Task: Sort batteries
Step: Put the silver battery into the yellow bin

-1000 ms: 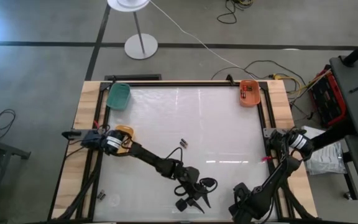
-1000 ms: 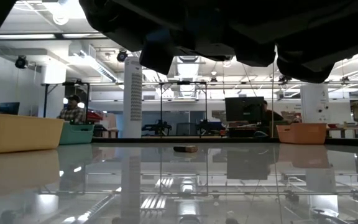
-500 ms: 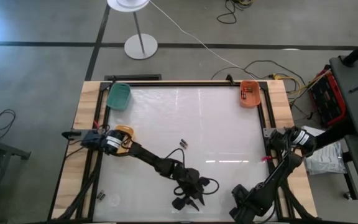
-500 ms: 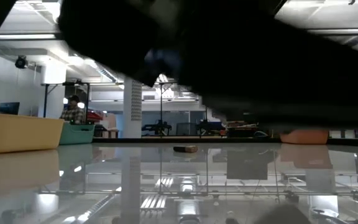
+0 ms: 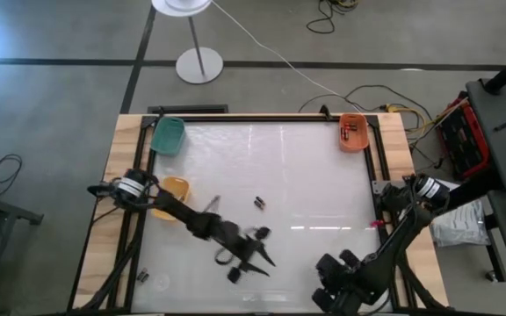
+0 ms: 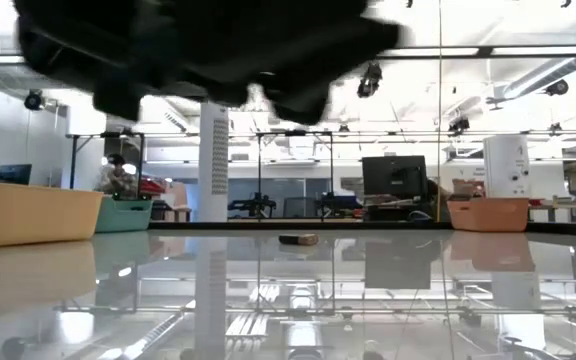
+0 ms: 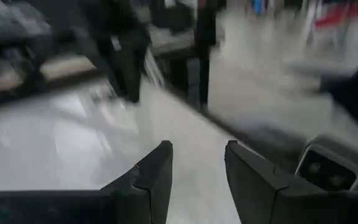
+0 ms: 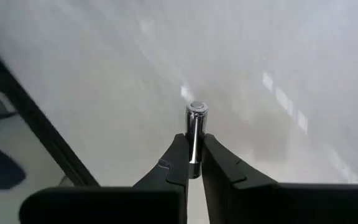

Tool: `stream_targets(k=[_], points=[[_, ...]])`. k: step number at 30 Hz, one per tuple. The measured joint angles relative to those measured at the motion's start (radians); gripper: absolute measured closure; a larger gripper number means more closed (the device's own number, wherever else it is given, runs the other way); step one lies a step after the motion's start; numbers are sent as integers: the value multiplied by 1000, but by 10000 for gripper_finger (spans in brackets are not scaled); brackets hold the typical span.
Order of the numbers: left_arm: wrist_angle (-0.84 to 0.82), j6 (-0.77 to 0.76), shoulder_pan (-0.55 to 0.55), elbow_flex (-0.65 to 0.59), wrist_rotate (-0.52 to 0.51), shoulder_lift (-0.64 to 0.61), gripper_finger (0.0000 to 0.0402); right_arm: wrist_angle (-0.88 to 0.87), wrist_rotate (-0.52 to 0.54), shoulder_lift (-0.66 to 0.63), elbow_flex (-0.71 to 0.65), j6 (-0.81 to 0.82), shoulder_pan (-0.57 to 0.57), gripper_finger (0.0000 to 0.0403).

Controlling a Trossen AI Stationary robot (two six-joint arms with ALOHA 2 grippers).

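My right gripper (image 5: 328, 268) is by the table's near edge, right of the middle, and it is shut on a silver battery (image 8: 196, 134). My left gripper (image 5: 251, 262) hovers left of it over the near middle of the table; its fingers are open (image 7: 197, 163) with nothing between them. Two dark batteries lie side by side at the table's middle, and they also show in the low view (image 6: 299, 239). Several batteries with red marks lie inside the orange bin (image 5: 352, 132) at the far right corner. My right gripper pinches the silver battery between its two fingers. The battery lies along the fingers, and its capped end (image 8: 197, 107) sticks out past the fingertips (image 8: 178, 152). The other end shows between the fingers.
A green bin (image 5: 168, 134) stands at the far left corner, and a yellow bin (image 5: 174, 187) sits at the left edge under my left arm. Black rails frame the glossy white table (image 5: 306, 175). Two small pieces (image 5: 144, 277) lie on the table top just inside the left rail, near left.
My left gripper has swung toward the table's left and a little toward the far edge, away from my right gripper. My right gripper has shifted slightly toward the table's left, along the near edge. The batteries at the table's middle have stayed put.
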Motion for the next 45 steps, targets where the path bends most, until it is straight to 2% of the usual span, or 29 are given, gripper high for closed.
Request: stream_targets(k=[4,6,9,15,19,21,24,26,39,45], points=[[463,-67,10,-227,-56,-29,274,33,235,-19,5,-164,-23,388],[634,-70,10,-300,-98,-31,274,61,347,-21,6,-252,-47,389],[604,-68,9,-341,-113,-40,274,124,435,-5,4,-402,-103,389],[609,-82,10,-335,-129,-40,274,369,436,42,2,-737,-233,389],[611,-86,10,-334,-143,-39,274,519,434,48,2,-924,-264,390],[611,-85,9,-336,-188,-39,274,554,430,48,3,-973,-265,390],[619,-65,10,-336,-259,-39,274,561,430,48,6,-996,-262,390],[619,-63,11,-324,-269,-39,274,563,434,48,7,-998,-260,390],[520,-60,8,-248,-232,-26,274,584,512,47,42,-1083,-265,390],[526,-51,8,-249,-199,-26,297,584,512,46,45,-1088,-265,390]])
